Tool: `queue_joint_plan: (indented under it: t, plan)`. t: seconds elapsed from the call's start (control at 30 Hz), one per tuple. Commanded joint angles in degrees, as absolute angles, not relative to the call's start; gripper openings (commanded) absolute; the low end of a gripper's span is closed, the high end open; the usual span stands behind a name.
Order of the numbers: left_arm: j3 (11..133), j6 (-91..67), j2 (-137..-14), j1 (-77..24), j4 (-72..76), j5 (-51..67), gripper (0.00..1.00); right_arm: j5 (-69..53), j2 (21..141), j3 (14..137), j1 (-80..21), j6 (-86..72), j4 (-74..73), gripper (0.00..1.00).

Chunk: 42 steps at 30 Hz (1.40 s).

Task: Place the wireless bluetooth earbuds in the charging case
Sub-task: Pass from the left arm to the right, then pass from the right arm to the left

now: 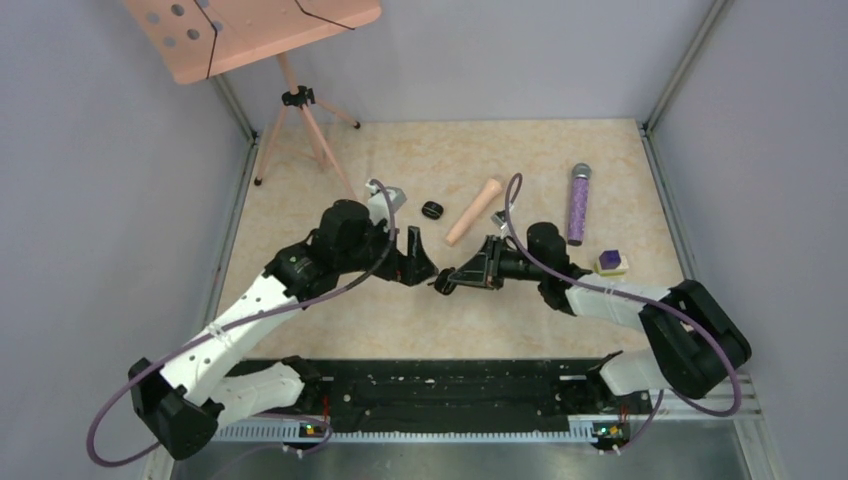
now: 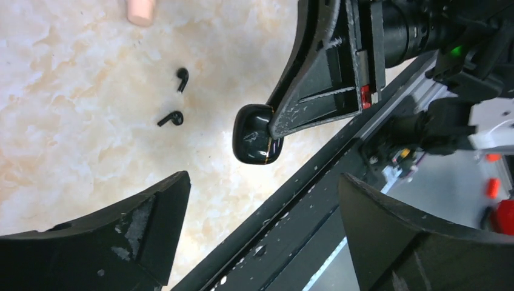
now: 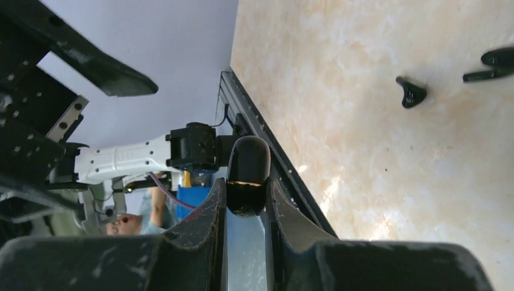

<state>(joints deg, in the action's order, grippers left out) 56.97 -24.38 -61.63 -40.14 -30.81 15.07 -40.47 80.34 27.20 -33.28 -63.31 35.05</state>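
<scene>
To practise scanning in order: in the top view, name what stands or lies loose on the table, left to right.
Pink tripod stand, small black rounded lump, peach stick, purple textured stick, purple-and-white cube.

A beige marbled table (image 1: 620, 160). On it lie two tiny black earbuds (image 2: 171, 119) close together, a black rounded lump (image 1: 432, 210), a peach stick (image 1: 474, 211), a purple stick (image 1: 578, 203) and a purple-and-white cube (image 1: 611, 263). A pink tripod (image 1: 300, 130) stands at the far left.

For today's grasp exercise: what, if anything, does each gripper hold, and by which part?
The right gripper pinches the case by one end, the rest jutting past its jaws. The left gripper is open, holding nothing.
</scene>
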Motion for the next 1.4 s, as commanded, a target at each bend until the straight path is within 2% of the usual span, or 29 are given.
queue_joint_plan:
  t: [0.0,0.1,0.33,0.5,0.67,0.87,1.07,1.3,1.37]
  plan:
    - [52.6,-30.7,-57.7,-34.7,-24.1,21.3,0.91,-45.8,74.7,32.1,-30.2,-50.1,25.9,0.00]
    - [46.9,-34.2,-54.4,-29.5,-15.4,33.1,0.86,-50.9,73.0,32.8,-28.7,-47.0,25.6,0.00]
    - [40.9,-38.2,-57.9,-25.3,-1.7,55.6,0.90,-59.8,70.9,33.0,-28.5,-50.1,33.7,0.00]
    - [39.2,-41.7,-61.7,-25.5,6.6,63.1,0.87,-62.0,70.2,33.0,-28.6,-53.5,38.8,0.00]
    - [38.8,-43.6,-63.8,-26.6,9.2,64.6,0.83,-62.1,71.3,31.6,-29.0,-60.3,49.0,0.00]
    - [38.9,-47.0,-65.9,-29.7,13.6,64.2,0.80,-61.5,73.6,32.1,-30.7,-62.0,52.1,0.00]
    - [38.3,-49.6,-66.3,-30.1,17.1,63.1,0.59,-61.2,74.7,32.6,-31.4,-62.4,52.5,0.00]
    - [38.5,-50.4,-67.5,-30.6,17.9,62.1,0.53,-61.0,74.6,32.9,-32.1,-61.9,51.3,0.00]
    - [38.4,-50.6,-68.0,-30.7,18.0,61.6,0.47,-60.9,74.6,33.0,-32.5,-61.5,51.0,0.00]
